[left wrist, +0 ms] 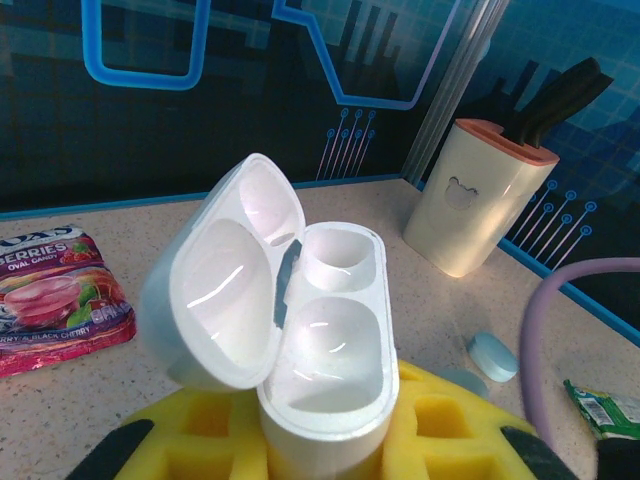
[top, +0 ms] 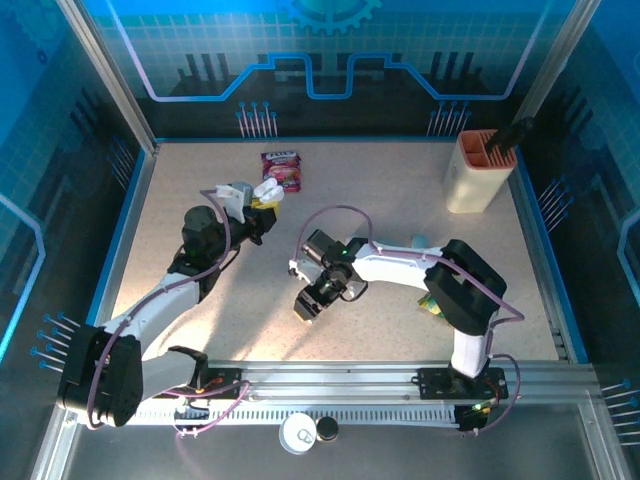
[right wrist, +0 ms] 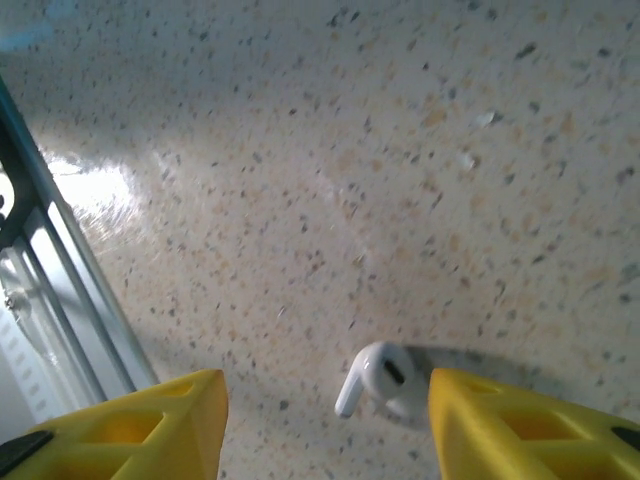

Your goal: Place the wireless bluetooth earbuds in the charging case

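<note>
The white charging case [left wrist: 335, 340] stands upright with its lid [left wrist: 230, 290] swung open to the left; both wells are empty. My left gripper [left wrist: 325, 430] is shut on the case's lower body between yellow pads [left wrist: 450, 420], and is raised over the table's left half [top: 240, 195]. One white stemmed earbud [right wrist: 385, 378] lies on the speckled table. My right gripper [right wrist: 325, 425] is open just above it, and the earbud sits close to the right finger [right wrist: 520, 420]. From above, the right gripper [top: 308, 305] points down near the table's centre.
A berry candy packet [top: 282, 168] lies at the back, a cream knife block [top: 478, 170] at the back right. A pale-blue pebble-shaped piece [left wrist: 493, 357] and a green wrapper [left wrist: 600, 405] lie right of centre. The metal rail [right wrist: 60, 300] runs along the near edge.
</note>
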Robot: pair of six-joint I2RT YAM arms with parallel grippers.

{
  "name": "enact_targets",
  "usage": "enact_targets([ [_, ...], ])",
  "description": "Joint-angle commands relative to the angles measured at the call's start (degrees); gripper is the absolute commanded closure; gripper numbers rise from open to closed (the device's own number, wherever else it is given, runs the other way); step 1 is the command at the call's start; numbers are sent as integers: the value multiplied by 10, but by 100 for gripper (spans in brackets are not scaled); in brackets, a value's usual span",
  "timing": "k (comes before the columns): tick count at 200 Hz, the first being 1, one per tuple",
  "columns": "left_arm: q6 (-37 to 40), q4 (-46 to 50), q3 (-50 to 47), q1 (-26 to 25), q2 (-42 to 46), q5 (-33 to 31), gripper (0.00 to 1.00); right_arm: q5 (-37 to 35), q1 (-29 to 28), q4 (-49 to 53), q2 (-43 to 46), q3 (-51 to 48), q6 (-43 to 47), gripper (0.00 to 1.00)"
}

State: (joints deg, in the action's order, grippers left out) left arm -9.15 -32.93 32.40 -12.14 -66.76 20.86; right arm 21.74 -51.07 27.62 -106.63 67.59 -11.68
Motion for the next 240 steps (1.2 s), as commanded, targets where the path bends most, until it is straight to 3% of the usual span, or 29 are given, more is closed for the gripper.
enact_targets([
  [1, -2, -13, -4, 5, -1, 12, 91, 27, 9, 17, -33, 28, 42, 45],
  [41, -1, -9, -4, 5, 0, 10, 91, 52, 14, 18, -56, 28, 59, 48],
  [131, -11, -23, -4, 5, -11, 16, 91, 39, 14, 10, -26, -19, 55, 66],
  [177, -15, -29, -4, 5, -16, 19, 90, -9, 12, -1, -41, -25, 60, 82],
  [209, -15, -28, -6, 4, -15, 21, 90, -25, 11, -14, -21, -31, 54, 83],
  [240, -9, -25, -8, 4, -16, 30, 91, -79, 11, -59, 55, -60, 48, 83],
])
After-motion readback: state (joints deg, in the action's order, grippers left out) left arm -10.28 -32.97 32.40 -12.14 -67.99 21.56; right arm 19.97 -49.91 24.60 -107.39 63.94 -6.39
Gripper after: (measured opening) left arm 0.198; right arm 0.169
